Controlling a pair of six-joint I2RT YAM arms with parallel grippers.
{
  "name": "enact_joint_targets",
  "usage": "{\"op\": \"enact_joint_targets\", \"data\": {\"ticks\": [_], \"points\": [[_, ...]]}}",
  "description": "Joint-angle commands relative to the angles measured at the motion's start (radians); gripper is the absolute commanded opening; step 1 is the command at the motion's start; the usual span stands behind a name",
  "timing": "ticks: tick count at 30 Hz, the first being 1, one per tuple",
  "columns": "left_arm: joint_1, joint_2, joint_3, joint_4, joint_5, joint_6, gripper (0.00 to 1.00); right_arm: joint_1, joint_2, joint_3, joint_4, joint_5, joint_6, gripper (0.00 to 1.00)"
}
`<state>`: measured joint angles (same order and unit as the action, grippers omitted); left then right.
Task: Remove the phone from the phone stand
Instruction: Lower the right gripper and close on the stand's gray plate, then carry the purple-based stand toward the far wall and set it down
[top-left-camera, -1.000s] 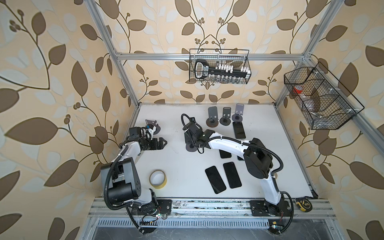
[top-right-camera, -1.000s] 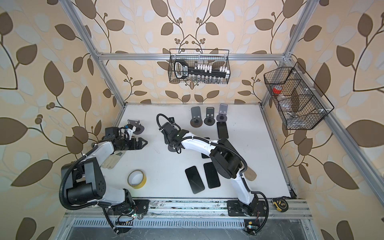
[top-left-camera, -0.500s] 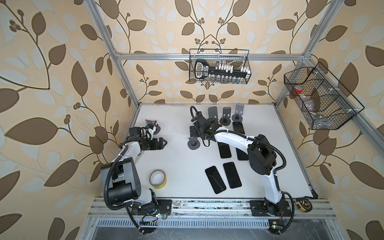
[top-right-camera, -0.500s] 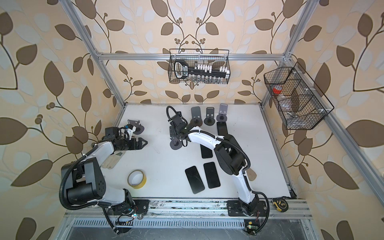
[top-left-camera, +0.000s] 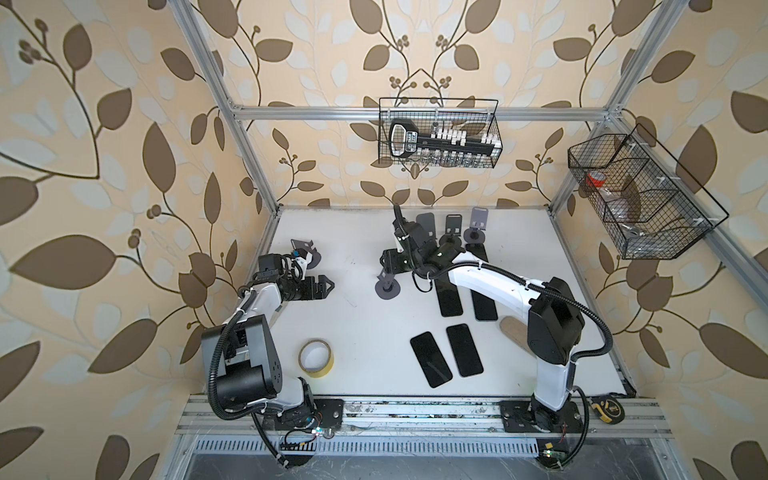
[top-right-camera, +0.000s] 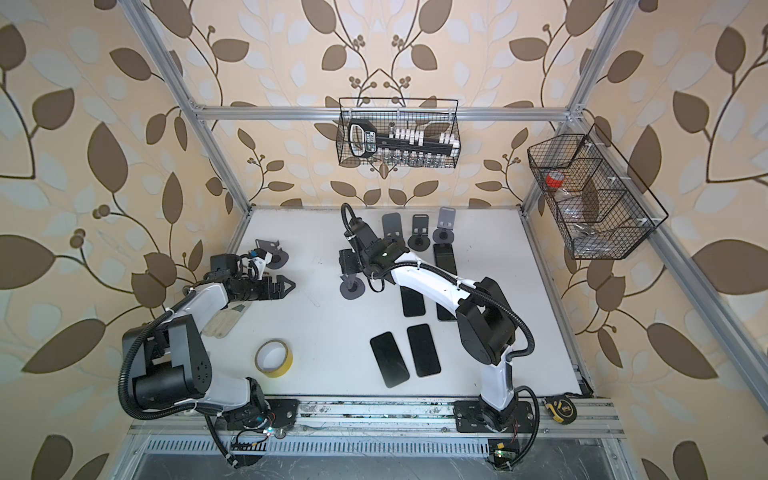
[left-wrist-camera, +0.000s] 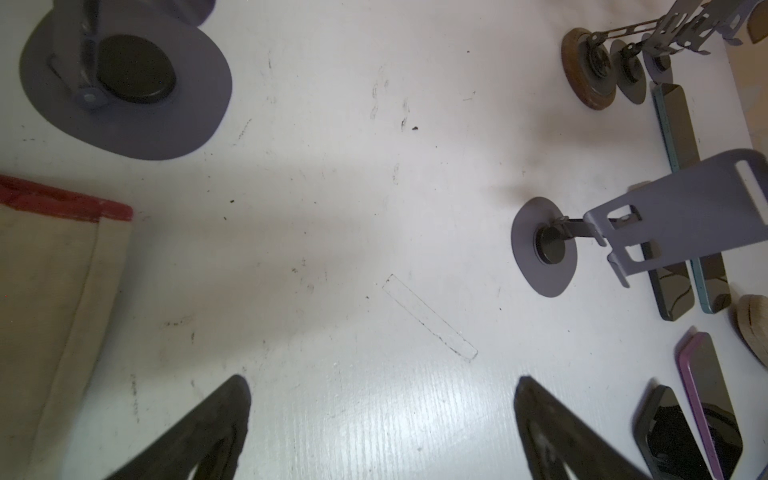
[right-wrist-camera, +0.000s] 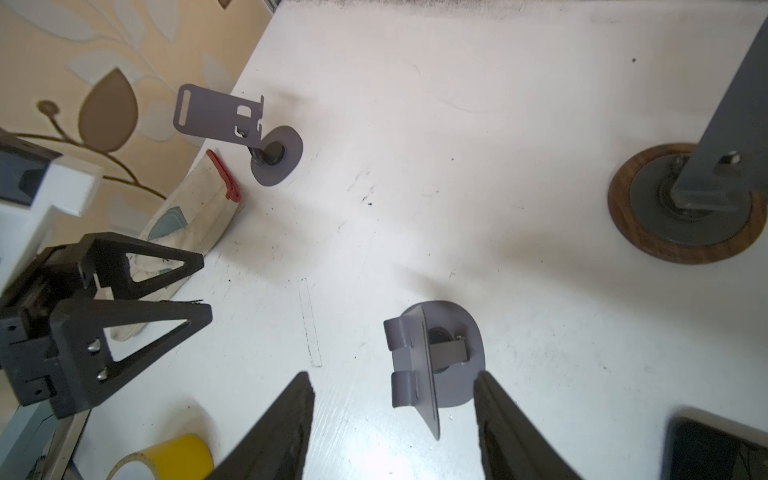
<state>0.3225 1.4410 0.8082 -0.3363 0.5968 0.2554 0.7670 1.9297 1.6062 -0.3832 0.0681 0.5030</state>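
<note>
The right end effector (right-wrist-camera: 392, 376) hangs over the grey phone stand (right-wrist-camera: 405, 386) near the middle of the bench (top-left-camera: 353, 332). Its fingers are spread to either side of the cradle, touching nothing and holding nothing. The cradle is bare, with no phone on its lip. The three stands at the back (top-left-camera: 454, 226) also look bare, as far as the top views show.

The phones all lie flat on the bench. In a top view the nearest phone (top-left-camera: 449, 297) sits at about 4 o'clock from the right end effector, close by, with its long axis running roughly 12 to 6. It is partly under the right forearm. Two more phones (top-left-camera: 430, 359) lie further toward 5 o'clock.

The left end effector (left-wrist-camera: 382, 382) is at 9 o'clock of the stand and well apart from it, spread wide and empty. The right arm is therefore much nearer to both stand and phones. Judging from the bare cradle, there is no phone to take off, and what comes next is likely for the right gripper to close at the stand.
</note>
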Motion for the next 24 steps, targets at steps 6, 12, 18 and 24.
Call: {"op": "enact_joint_targets", "data": {"ticks": [6,12,18,24], "points": [[0.012,-0.007,0.016,-0.006,0.032,0.011,0.99,-0.015,0.068,-0.012,-0.03,-0.061,-0.025,0.61],[0.012,-0.007,0.016,-0.008,0.029,0.012,0.99,-0.018,0.105,-0.007,-0.005,-0.103,-0.045,0.47],[0.012,0.025,0.019,-0.009,0.029,0.011,0.99,-0.029,0.116,0.006,-0.006,-0.121,-0.076,0.1],[0.012,0.025,0.02,-0.01,0.028,0.01,0.99,-0.054,0.106,0.025,-0.008,-0.125,-0.086,0.09]]}}
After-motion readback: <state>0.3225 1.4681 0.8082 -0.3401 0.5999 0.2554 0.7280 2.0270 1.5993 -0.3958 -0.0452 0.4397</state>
